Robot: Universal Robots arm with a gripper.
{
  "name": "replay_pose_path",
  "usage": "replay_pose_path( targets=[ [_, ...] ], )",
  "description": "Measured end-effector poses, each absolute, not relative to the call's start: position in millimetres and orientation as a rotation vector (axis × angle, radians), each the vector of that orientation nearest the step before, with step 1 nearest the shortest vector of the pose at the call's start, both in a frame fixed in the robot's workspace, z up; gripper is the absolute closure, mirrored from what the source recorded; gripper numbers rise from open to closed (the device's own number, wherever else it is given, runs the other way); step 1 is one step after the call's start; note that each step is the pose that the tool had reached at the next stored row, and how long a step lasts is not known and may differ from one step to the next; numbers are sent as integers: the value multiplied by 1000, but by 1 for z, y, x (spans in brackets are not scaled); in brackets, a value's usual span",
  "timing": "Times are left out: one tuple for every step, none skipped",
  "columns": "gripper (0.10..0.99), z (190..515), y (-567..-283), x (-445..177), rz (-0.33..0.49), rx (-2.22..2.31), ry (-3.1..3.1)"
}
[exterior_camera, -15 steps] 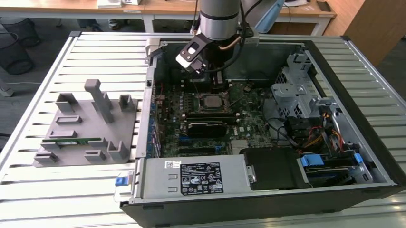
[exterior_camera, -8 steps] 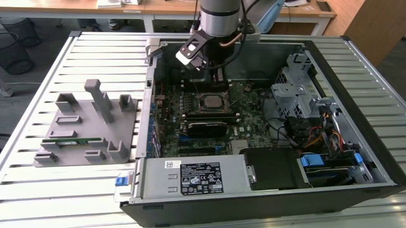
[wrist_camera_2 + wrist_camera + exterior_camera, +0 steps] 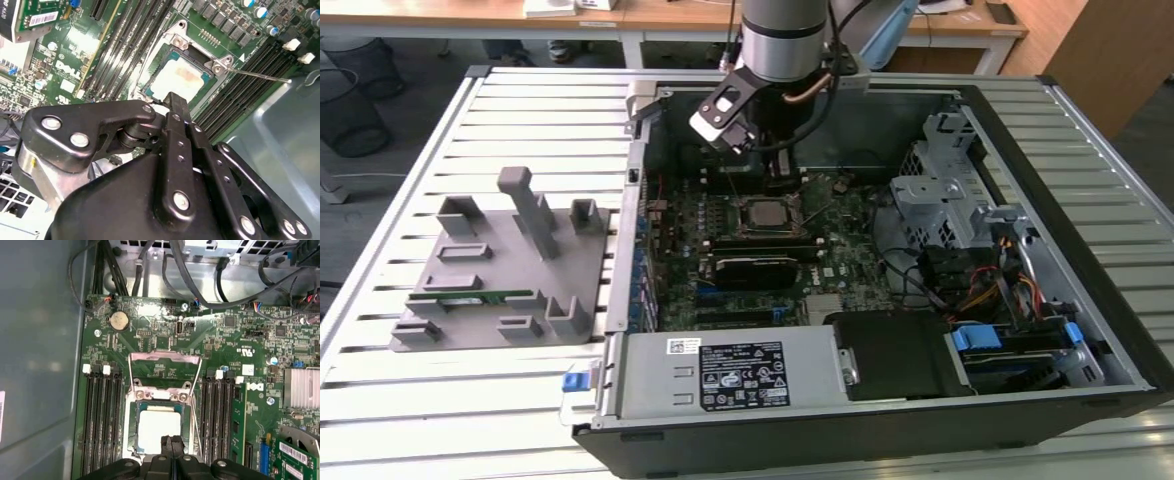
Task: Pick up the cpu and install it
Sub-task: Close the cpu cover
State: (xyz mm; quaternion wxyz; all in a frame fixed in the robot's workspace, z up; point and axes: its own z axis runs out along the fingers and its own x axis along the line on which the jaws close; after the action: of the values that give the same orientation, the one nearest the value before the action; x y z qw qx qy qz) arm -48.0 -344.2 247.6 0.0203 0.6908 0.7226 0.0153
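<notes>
In the exterior view, the tool reaches into an open metal computer case lying on a ribbed white table. The cpu sits as a small square on the green motherboard. At the exterior view's left, a grey moulded fixture holds a thin green memory stick.

In the second wrist view, the tool is matte black links with silver bolts, its fingers pressed together and empty. Just past their tips, the cpu lies flat in its socket, its silvery-white top faintly smeared with brown.

The first wrist view adds a round coin battery, a finned heatsink and long black memory slots on both sides of the cpu. The tool hovers at the cpu's edge; they do not touch.
</notes>
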Motion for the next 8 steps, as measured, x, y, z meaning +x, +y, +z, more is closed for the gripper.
replay_pose_path(
  targets=[
    [980,248,-344,-45,45,2144,2242],
    [980,248,-344,-43,43,2145,2244],
    [980,248,-344,-41,41,2147,2246],
    [980,248,-344,-40,40,2149,2248],
    [980,248,-344,-40,41,2151,2250],
    [980,249,-344,-40,42,2153,2252],
    [980,252,-344,-40,42,2155,2254],
    [980,255,-344,-40,43,2156,2255]
  ],
)
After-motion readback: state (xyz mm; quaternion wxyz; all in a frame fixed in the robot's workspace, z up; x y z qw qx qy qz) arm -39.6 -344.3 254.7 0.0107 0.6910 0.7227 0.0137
